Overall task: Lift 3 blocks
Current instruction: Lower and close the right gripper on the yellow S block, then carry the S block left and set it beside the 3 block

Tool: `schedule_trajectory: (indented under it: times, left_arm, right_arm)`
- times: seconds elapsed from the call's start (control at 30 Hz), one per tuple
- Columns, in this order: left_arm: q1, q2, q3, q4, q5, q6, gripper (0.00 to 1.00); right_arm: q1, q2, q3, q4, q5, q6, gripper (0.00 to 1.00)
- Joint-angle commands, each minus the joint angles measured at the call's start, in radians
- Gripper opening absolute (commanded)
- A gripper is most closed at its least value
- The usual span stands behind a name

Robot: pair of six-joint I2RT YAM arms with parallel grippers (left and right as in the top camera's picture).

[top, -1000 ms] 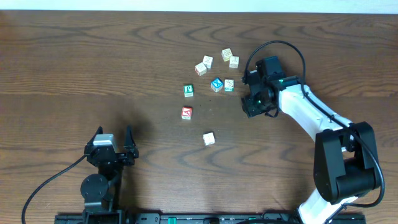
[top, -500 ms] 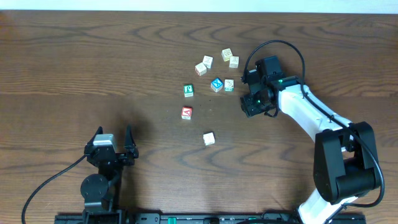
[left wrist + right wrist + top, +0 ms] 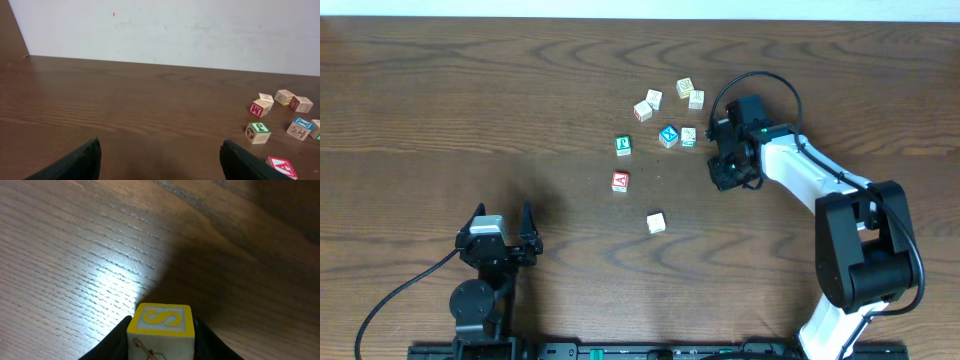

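Looking down from above, I see the right tool (image 3: 726, 172) low over the worktop (image 3: 440, 100), just right of the scattered blocks. Its wrist camera shows the yellow S block (image 3: 161, 325) sitting between the two fingers (image 3: 116, 339). They press against its left and right sides, so the tool is partly closed and clamped on that block. The bottom of the block is cut off by the frame edge, so I cannot tell whether it rests on the wood or hangs clear of it.

The left tool (image 3: 160, 145) sits near the front edge on the left side. Its fingers are spread wide with nothing between them, and it is well apart from every block.

The red block (image 3: 620, 181), which shows a white A, lies alone to the left of the right tool and just in front of the green-faced block (image 3: 623, 145). The green-marked block (image 3: 688, 137) lies just beside the blue-faced block (image 3: 668, 135), on its right, between that block and the right tool. The cream block (image 3: 656, 223) lies nearest the front, apart from the rest, in front of the red block and a little to its right. All three rest flat on the worktop with neither tool touching them. Four more blocks (image 3: 654, 98) form a loose cluster toward the far edge.
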State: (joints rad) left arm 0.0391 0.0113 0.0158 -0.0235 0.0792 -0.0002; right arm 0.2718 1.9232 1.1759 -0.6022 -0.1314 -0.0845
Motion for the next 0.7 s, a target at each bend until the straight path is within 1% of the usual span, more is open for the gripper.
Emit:
schedule_trajectory:
  times: [0.0, 0.2, 0.33, 0.47, 0.6, 0.67]
  left_arm:
    - [0.001, 0.000, -0.012, -0.040, 0.015, -0.002, 0.77]
    - [0.001, 0.000, -0.012, -0.040, 0.015, -0.002, 0.77]
    - [0.001, 0.000, -0.012, -0.040, 0.015, -0.002, 0.76]
    - [0.001, 0.000, -0.012, -0.040, 0.015, -0.002, 0.77]
    - [0.001, 0.000, -0.012, -0.040, 0.015, -0.002, 0.77]
    - [0.001, 0.000, -0.012, -0.040, 0.015, -0.002, 0.76]
  right_arm:
    - [0.008, 0.008, -0.007, 0.005, 0.003, 0.002, 0.32]
    - [0.008, 0.007, -0.006, 0.000, 0.003, 0.026, 0.31]
    - [0.008, 0.002, -0.003, -0.008, 0.003, 0.056, 0.27]
    - [0.008, -0.005, 0.002, -0.053, 0.001, 0.103, 0.23]
    - [0.019, -0.010, 0.002, -0.120, -0.029, 0.160, 0.24]
    - [0.034, -0.010, 0.002, -0.160, -0.035, 0.213, 0.17]
